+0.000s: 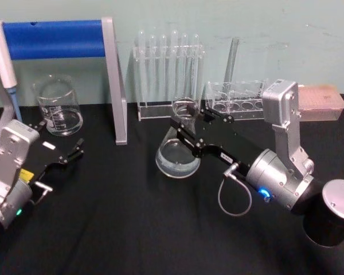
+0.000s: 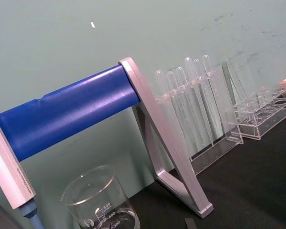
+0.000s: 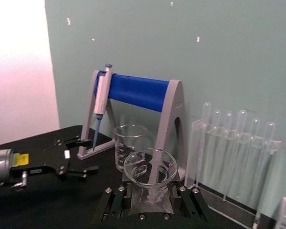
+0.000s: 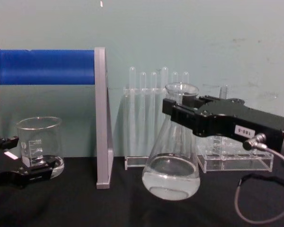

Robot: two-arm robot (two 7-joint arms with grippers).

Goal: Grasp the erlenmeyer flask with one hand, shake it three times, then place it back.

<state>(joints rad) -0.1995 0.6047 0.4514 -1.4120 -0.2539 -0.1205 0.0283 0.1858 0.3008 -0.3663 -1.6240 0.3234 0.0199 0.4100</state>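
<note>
The erlenmeyer flask (image 1: 176, 156), clear glass with a little liquid pooled in its wide base, is at mid-table and leans slightly. My right gripper (image 1: 189, 117) reaches in from the right and is shut on its narrow neck just under the flared rim. From the side, the black fingers (image 4: 176, 112) clamp the neck above the flask body (image 4: 171, 176). The right wrist view looks down onto the flask rim (image 3: 150, 166) between the jaws. My left gripper (image 1: 74, 152) rests open at the table's left, apart from the flask, and is also seen as the left gripper (image 3: 78, 156).
A glass beaker (image 1: 58, 106) stands at the back left beside a grey stand with a blue bar (image 1: 53, 38) that holds a pipette (image 1: 2, 57). A test tube rack (image 1: 169, 74) and a low clear rack (image 1: 236, 101) line the back wall. A pink box (image 1: 322, 103) lies far right.
</note>
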